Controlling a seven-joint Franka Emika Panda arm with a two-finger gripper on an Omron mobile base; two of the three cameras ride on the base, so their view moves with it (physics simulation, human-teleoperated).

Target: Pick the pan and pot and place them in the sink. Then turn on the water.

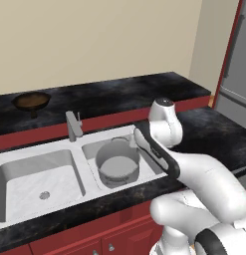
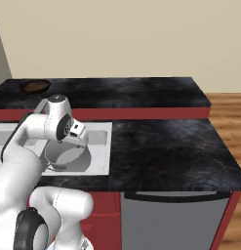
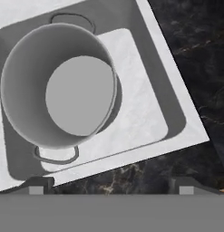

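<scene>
pan [image 1: 31, 101]: way over on the left, sitting on the black counter [image 1: 119, 94] behind the sink, close to the beige wall. Dark brown, open side up. It also shows at the far left end of the counter in the right base view.
left basin: white, round drain [image 1: 44, 195] in the floor.
faucet [image 1: 73, 125]: short grey post on the back rim between the two basins.
sink [image 1: 30, 154]: white double basin set into the counter, red cabinet fronts [image 1: 109, 239] below.
pot [image 1: 117, 162]: the grey stockpot stands upright in the right basin. In the hand view you look straight down into it, one loop handle [image 3: 56, 155] toward the bottom, the other toward the top.
gripper [image 3: 111, 186]: up above the right basin's near edge, over the counter strip next to the pot. Jaws spread wide apart with nothing between them, not touching the pot.
right side: more black counter, then a grey appliance front [image 2: 170, 219] under it in the right base view.
</scene>
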